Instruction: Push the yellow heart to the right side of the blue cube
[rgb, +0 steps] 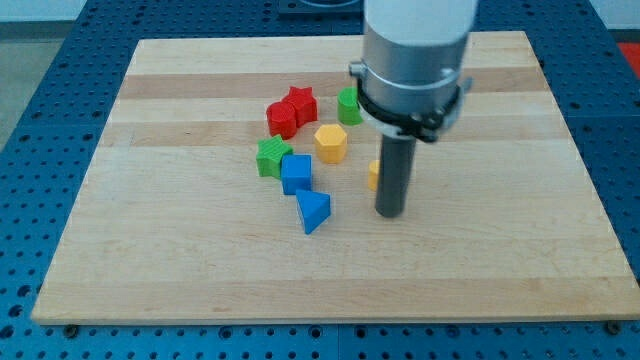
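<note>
The blue cube (296, 173) sits near the board's middle, left of my rod. A yellow block (372, 175), mostly hidden behind the rod, shows only a sliver at the rod's left edge; its shape cannot be made out. My tip (389, 212) rests on the board, right of the blue cube and just below the yellow sliver. A yellow hexagonal block (331, 143) lies above and to the right of the blue cube.
A blue triangular block (313, 211) lies below the blue cube. A green star (270, 157) touches the cube's upper left. Two red blocks (290, 111) sit above. A green block (349, 105) is partly hidden by the arm. The wooden board (150, 250) lies on a blue pegboard.
</note>
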